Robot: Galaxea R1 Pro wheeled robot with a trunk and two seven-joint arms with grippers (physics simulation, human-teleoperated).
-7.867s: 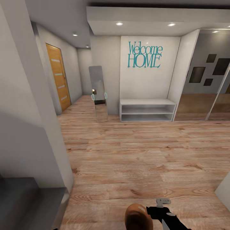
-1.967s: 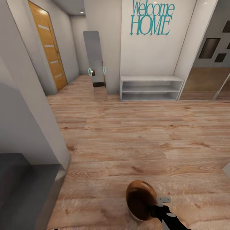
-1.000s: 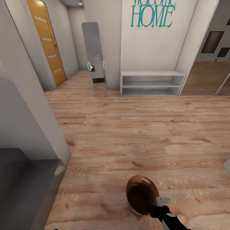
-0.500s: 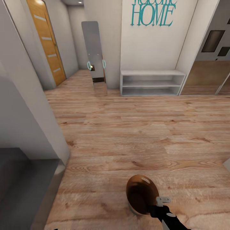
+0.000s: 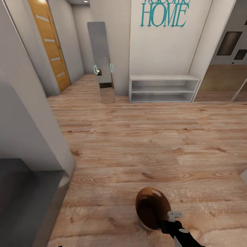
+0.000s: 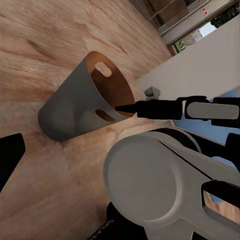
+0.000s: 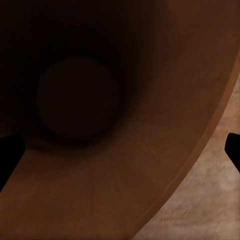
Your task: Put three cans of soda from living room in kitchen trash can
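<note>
Right claw [image 5: 164,222] open at near rim of bin [image 5: 151,207], w/ black arm coming in from bottom edge of head view. Seen from left wrist cam too: black finger [image 6: 131,107] at bin [image 6: 75,107] wall by an oval slot, bin tilted, mouth toward arm, grey outside, brown inside, on the wood. Right wrist cam looks straight down into bin [image 7: 165,165]: dark round bottom, brown wall, black fingertips [image 7: 10,155] at either edge, a rim between them. Left claw: black fingertips [image 6: 9,157] at either frame edge in left wrist view, wide apart.

Big to small, rest of scene:
- Pale wood floor [image 5: 144,144] across most of head view; hallway, not kitchen.
- Grey wall corner [image 5: 31,120] close on left, w/ dark grey surface [image 5: 24,202] below it.
- White wall ahead w/ teal "HOME" lettering [image 5: 163,15].
- Mirrored sliding panels [image 5: 226,61] far right.
- Orange door [image 5: 49,43] far left, pale stripes.
- Low white shelf unit [image 5: 164,88] under lettering, two open levels.
- Tall narrow mirror [image 5: 101,58] leaning just left of shelf unit, robot's reflection in it, too small to read.

No cans visible inside bin.
</note>
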